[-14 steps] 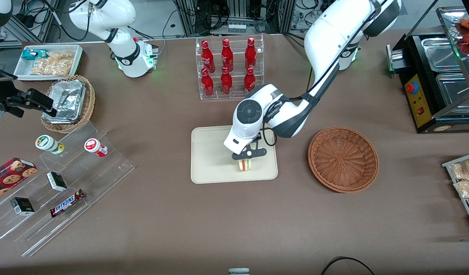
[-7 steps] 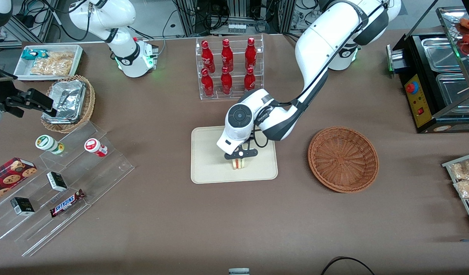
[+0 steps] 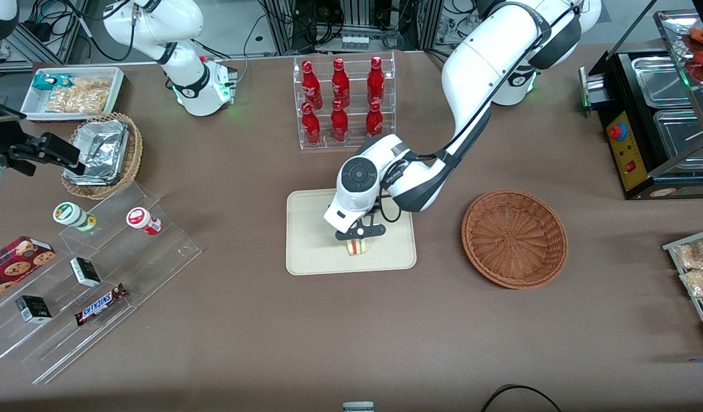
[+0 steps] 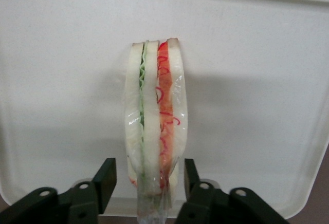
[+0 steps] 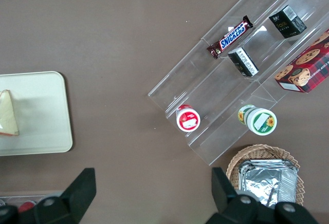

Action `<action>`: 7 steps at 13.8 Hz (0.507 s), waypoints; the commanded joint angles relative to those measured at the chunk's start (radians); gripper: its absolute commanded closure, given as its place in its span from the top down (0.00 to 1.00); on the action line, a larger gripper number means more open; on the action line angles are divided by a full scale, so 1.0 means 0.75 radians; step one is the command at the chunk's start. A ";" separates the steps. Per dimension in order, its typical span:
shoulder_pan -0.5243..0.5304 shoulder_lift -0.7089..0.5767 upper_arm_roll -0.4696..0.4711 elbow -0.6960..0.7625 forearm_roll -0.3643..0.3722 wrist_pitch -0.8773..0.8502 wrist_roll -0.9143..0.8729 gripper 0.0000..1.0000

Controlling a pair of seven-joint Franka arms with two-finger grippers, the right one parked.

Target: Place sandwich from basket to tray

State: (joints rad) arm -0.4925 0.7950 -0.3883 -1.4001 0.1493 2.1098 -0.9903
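**Sandwich on edge over the tray, end effector on either side of it**

While I watch from the front camera, my left arm's end effector (image 3: 358, 239) sits low over the tray (image 3: 311, 252), roughly at the tray's middle and a little toward the working arm's end of it. Just below the black finger bracket I can see the sandwich (image 3: 357, 247), a small pale wedge with a red stripe on its cut edge.

From the left wrist camera the sandwich (image 4: 156, 121) stands on edge on the cream tray (image 4: 257, 54), its white bread, green layer and red-orange layer running lengthwise away from the camera, wrapped in clear film. One black fingertip (image 4: 105, 179) stands off one bread face with a narrow strip of tray showing between them. The other finger is close against the opposite face, and I cannot tell whether it touches. So I read the end effector (image 4: 148, 179) as set narrowly around the sandwich, and it is opening to let go.

Seen by the parked arm's wrist camera, the sandwich (image 5: 8, 113) is inside the tray's rim (image 5: 64, 111).

On the table, the reddish-brown basket (image 3: 514, 237) holds nothing and lies beside the tray, toward the working arm's end. Farther from the front camera than the tray, a clear rack of red bottles (image 3: 342, 100) stands upright.
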 commanded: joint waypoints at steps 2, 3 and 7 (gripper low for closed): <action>-0.002 -0.131 0.008 0.022 0.020 -0.109 -0.028 1.00; 0.002 -0.168 0.013 0.022 0.020 -0.156 -0.028 1.00; 0.096 -0.301 0.025 0.010 0.034 -0.362 -0.025 1.00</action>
State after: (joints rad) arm -0.4454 0.6283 -0.3783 -1.3648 0.1560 1.9057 -0.9956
